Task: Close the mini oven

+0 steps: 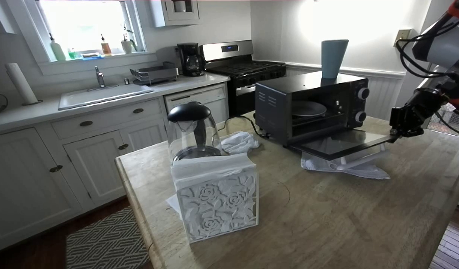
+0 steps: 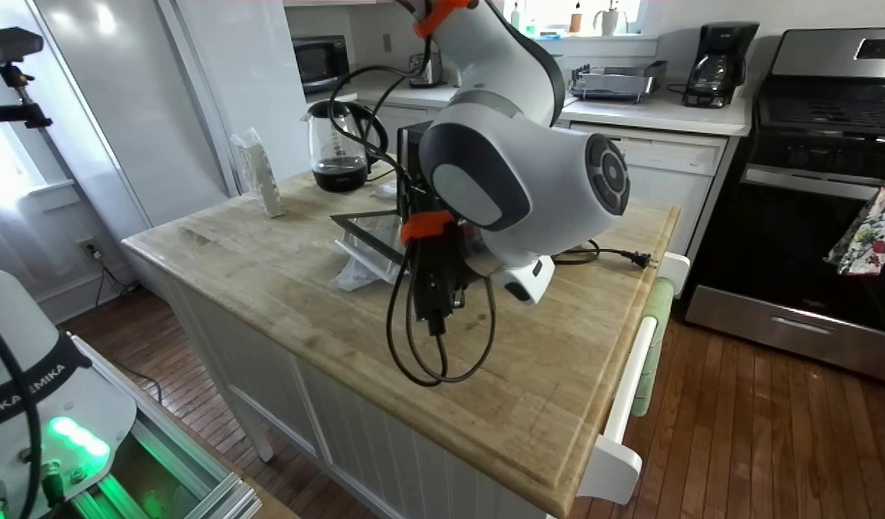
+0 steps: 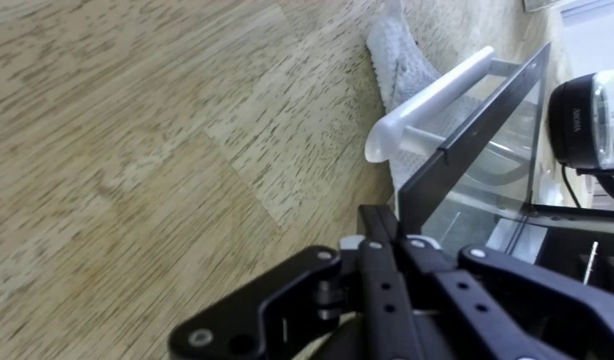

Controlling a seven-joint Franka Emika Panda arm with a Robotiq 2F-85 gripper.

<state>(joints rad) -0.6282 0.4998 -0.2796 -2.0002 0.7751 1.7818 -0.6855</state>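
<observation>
The mini oven (image 1: 272,112) is a black box on the wooden table. Its glass door (image 1: 339,144) hangs down open, roughly level, slightly above the table. A grey plate (image 1: 308,108) is on the rack inside. The door's dark outer edge (image 3: 467,142) and pale handle (image 3: 432,105) show in the wrist view. My gripper (image 3: 379,220) is shut with its fingertips together, nothing between them. It is right beside the door's outer corner; I cannot tell if they touch. In an exterior view the gripper (image 1: 394,134) is at that corner. The arm hides most of the oven in an exterior view (image 2: 411,148).
A blue cup (image 1: 333,59) stands on top of the oven. A white cloth (image 1: 349,172) lies under the door. A glass kettle (image 1: 194,134), a white napkin holder (image 1: 218,205) and a crumpled white cloth (image 1: 239,142) are on the table (image 1: 326,224).
</observation>
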